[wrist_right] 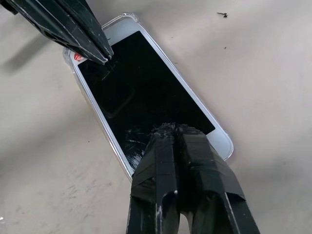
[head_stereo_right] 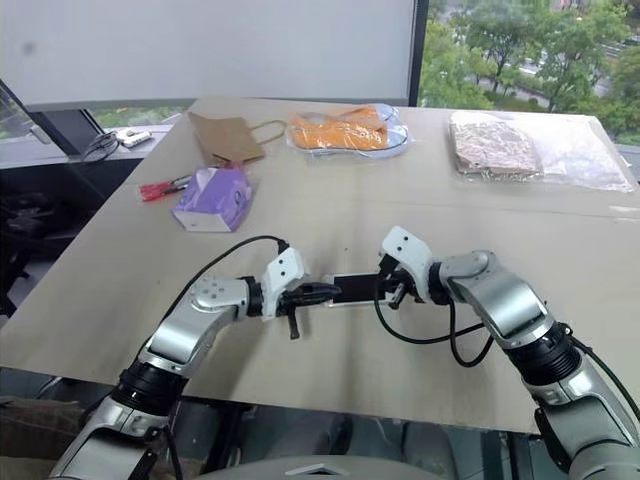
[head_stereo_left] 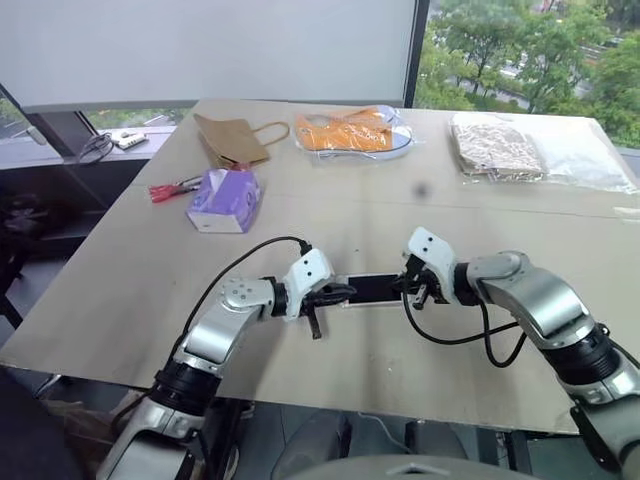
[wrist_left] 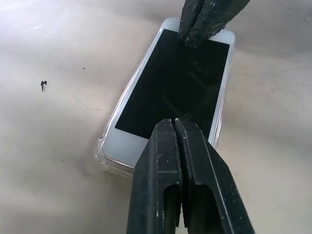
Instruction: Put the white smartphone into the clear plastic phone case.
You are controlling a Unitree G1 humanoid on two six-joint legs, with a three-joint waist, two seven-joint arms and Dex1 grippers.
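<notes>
White smartphone (wrist_left: 171,92) seated in clear plastic phone case (wrist_left: 103,155), left tool (wrist_left: 175,126) and right tool (wrist_right: 168,130) closed, tips on screen

White-bodied smartphone (wrist_left: 170,95) with glossy black glass screen, cracks webbing one end, sits in the clear glossy plastic case (wrist_left: 105,156). Black-fingered left hand (wrist_left: 176,127), black-taped right hand (wrist_right: 170,130). Pale beige matte surface (head_stereo_left: 130,280). Purple tissue box (head_stereo_left: 224,199), orange goods in a clear bag (head_stereo_left: 345,132).

Bare table (head_stereo_left: 380,350) lies open all around the left gripper (head_stereo_left: 340,293) and right gripper (head_stereo_left: 413,287), whose closed tips crowd the white smartphone (head_stereo_left: 373,289) between them; the purple box (head_stereo_left: 225,199) stands well beyond.
</notes>
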